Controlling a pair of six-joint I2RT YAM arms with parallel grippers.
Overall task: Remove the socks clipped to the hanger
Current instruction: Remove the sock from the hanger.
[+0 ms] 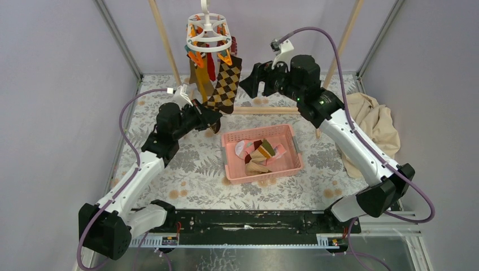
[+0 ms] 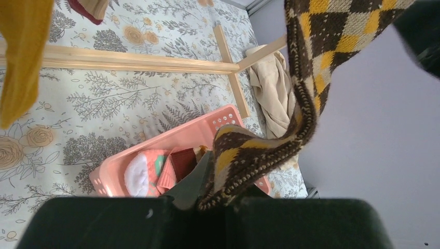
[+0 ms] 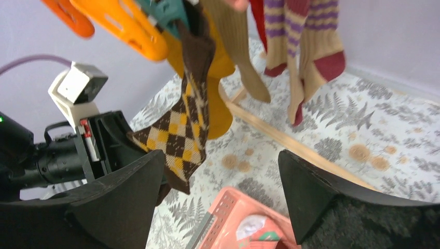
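The floral-patterned table (image 1: pixel 186 164) carries a tall wooden rack (image 1: pixel 164 39), with a rumpled beige cloth (image 1: pixel 373 121) heaped at its right side. Near the middle sits a pink basket (image 1: pixel 228 161) with several socks (image 1: pixel 260 153) lying in it (one shows a white, fluffy cuff). The white hanger (image 1: pixel 207 35) hangs from the rack above the far half of the table, with socks clipped to it: an argyle sock (image 1: pixel 226 87) in front, a mustard sock (image 1: pixel 200 79) behind it, and maroon-striped socks (image 3: pixel 296 46) further back. The left gripper (image 1: pixel 212 116) is clenched on the lower end of the argyle sock, which stretches up from it to an orange clip (image 3: pixel 124 23). The right gripper (image 1: pixel 247 83) hovers just beside the hanging socks, its jaws spread wide with nothing between them.
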